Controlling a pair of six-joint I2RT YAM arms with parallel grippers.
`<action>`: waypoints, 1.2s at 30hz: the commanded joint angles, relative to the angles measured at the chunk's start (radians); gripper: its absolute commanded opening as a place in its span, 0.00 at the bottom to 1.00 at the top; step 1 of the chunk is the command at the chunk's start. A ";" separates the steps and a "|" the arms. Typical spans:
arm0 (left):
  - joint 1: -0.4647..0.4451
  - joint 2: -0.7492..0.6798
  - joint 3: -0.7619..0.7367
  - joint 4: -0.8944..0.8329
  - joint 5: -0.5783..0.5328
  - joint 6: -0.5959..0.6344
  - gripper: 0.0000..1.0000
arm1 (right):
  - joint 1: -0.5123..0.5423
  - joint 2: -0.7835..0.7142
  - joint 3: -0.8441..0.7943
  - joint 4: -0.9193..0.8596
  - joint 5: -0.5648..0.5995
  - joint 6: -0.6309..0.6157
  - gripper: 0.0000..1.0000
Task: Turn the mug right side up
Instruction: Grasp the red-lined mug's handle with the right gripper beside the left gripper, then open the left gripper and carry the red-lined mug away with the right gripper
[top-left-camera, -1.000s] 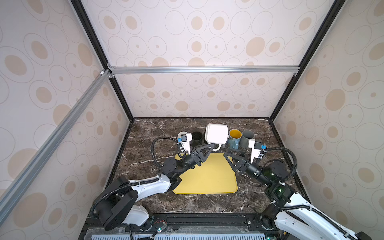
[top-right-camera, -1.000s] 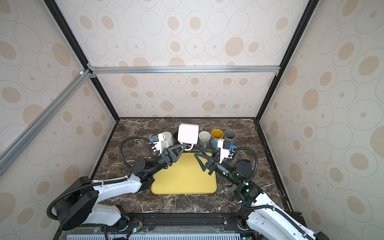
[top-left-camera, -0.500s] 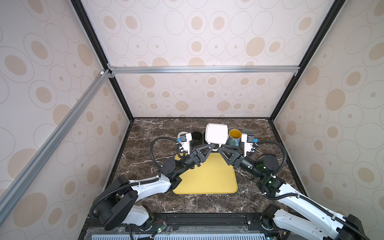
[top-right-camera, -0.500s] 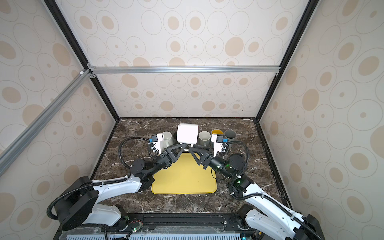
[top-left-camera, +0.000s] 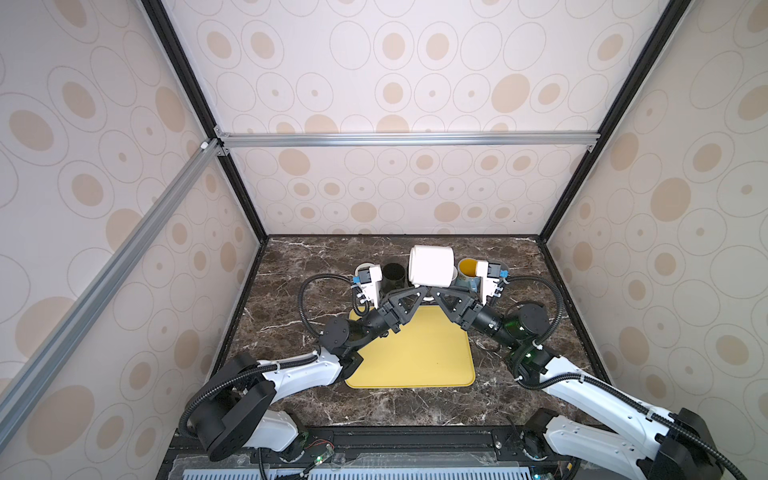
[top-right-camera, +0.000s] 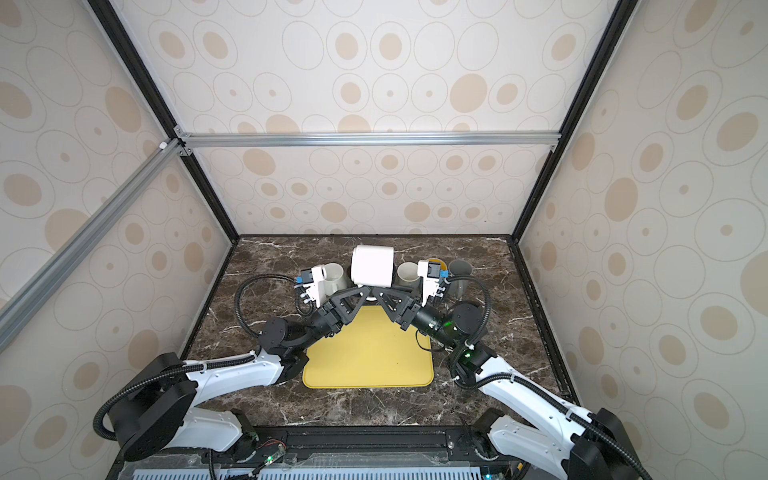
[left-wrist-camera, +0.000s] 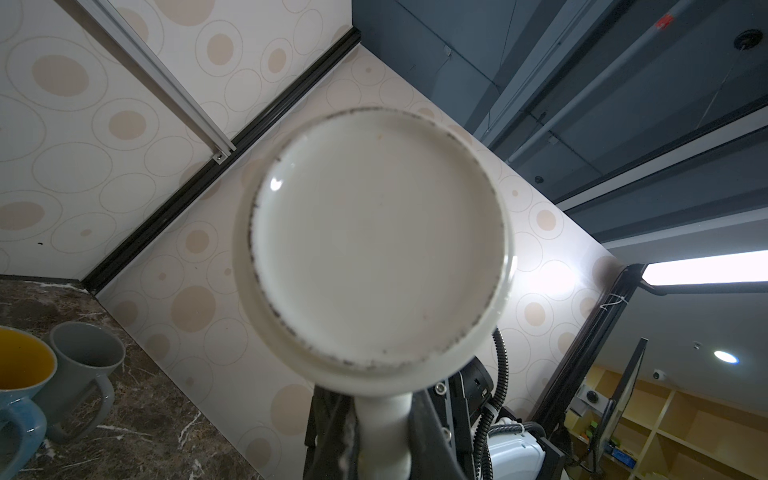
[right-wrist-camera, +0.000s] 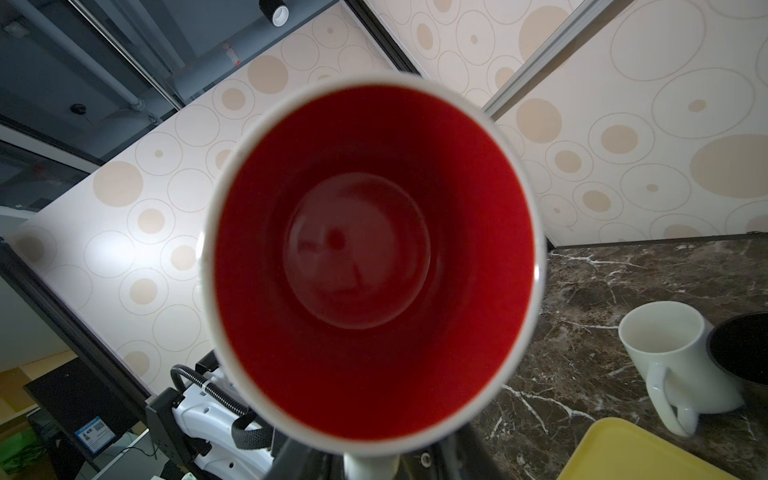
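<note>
Both my arms reach forward, raised, tips meeting at centre | left gripper (top-left-camera: 424, 290) clamped on mug (top-left-camera: 430, 266) handle | right gripper (top-left-camera: 434, 291) jaws narrow, grip unclear

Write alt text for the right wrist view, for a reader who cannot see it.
A mug, white outside and red inside, fills the view with its open mouth facing the camera. On the dark marble table rest a plain white cup and a corner of the yellow tray.
</note>
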 joint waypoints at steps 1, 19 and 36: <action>0.001 -0.027 0.026 0.118 0.026 0.004 0.00 | -0.004 0.012 0.042 0.083 -0.007 0.034 0.35; 0.001 -0.031 0.022 0.100 0.037 0.014 0.00 | -0.005 0.035 0.062 0.092 -0.005 0.060 0.10; 0.002 -0.534 -0.017 -1.075 -0.541 0.475 1.00 | -0.004 -0.011 0.267 -0.477 0.111 -0.101 0.00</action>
